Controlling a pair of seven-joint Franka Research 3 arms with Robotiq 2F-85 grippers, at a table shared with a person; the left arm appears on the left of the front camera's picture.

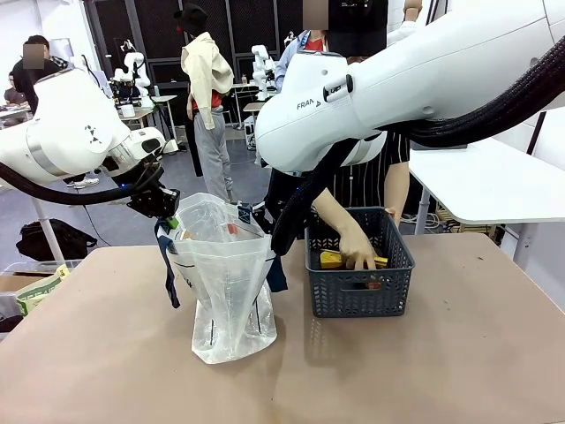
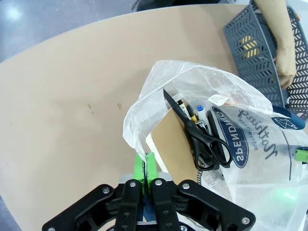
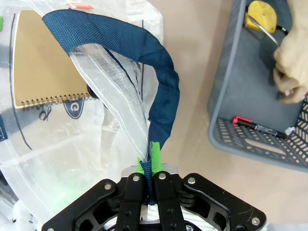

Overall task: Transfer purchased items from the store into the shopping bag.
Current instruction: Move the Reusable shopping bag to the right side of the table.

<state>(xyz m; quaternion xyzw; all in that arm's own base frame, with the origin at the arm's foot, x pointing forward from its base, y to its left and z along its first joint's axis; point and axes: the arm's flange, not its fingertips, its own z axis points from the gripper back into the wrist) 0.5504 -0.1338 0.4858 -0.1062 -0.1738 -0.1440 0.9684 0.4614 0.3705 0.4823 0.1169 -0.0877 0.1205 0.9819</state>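
Observation:
The shopping bag point(image 1: 225, 283) stands open on the table, translucent white with navy straps. My left gripper point(image 1: 166, 212) point(image 2: 146, 161) is shut on the bag's navy strap handle at its left side. My right gripper point(image 3: 151, 156) is shut on a navy strap handle point(image 3: 159, 77) at the bag's other side. Inside the bag lie black scissors point(image 2: 202, 139) and a brown spiral notebook point(image 2: 171, 144) point(image 3: 43, 62). Right of the bag stands the store, a dark grey mesh basket point(image 1: 357, 296) point(image 3: 226, 96). A person's hand point(image 1: 357, 252) point(image 3: 291, 62) reaches into it beside a yellow item point(image 1: 331, 259) point(image 3: 262, 14). A red and black pen point(image 3: 255, 126) lies on the basket floor.
The brown table point(image 1: 106, 353) has bare surface in front of and left of the bag. My right arm's large white link point(image 1: 397, 88) and black cable hang over the basket. A white table point(image 1: 494, 181) stands at the far right.

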